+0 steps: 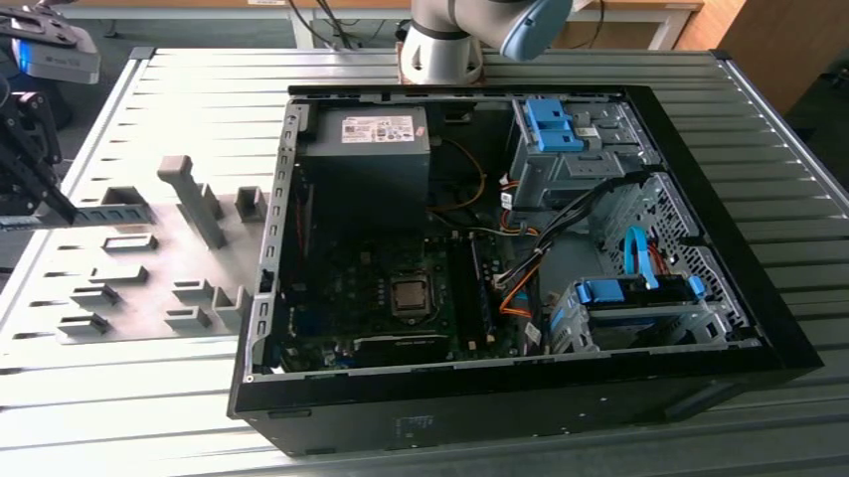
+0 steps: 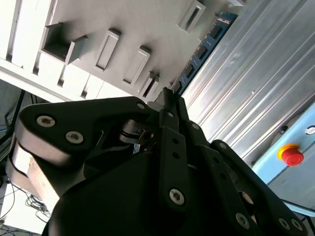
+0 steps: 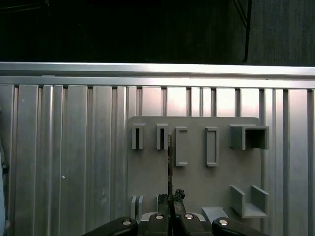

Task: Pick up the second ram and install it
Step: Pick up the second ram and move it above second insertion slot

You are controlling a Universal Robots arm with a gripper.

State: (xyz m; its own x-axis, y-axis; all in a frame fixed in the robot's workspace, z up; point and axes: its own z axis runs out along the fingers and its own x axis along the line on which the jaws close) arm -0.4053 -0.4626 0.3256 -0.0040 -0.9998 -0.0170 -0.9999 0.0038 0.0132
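Robot gripper (image 2: 170, 96) with its two black fingers (image 2: 173, 147) drawn narrowly together, clamped near the middle of the second ram (image 2: 202, 49). In the second wrist view the ram was a slim blue-green board with a row of black chips, reaching away from the fingertips over the slatted metal table (image 2: 246, 73) beside the gray holder plate (image 2: 123, 24). In the first wrist view the ram (image 3: 170, 162) appeared edge-on as a thin dark line rising from the gripper (image 3: 171, 197), in front of the holder plate (image 3: 197, 182) and between two of its slotted blocks (image 3: 138, 136); it seemed to be lifted clear of the plate, though contact could not be ruled out from these angles. A red push button (image 2: 291, 156) sat on a light blue surface inside the table edge. In the exterior view the open computer case (image 1: 743, 328) lay on the table (image 1: 133, 417) with its board and cables exposed, the holder plate (image 1: 146, 288) just beside it toward the exterior view's left, and dark hardware (image 1: 24, 149), probably the robot's wrist, stood at that view's left edge, well apart from the case.
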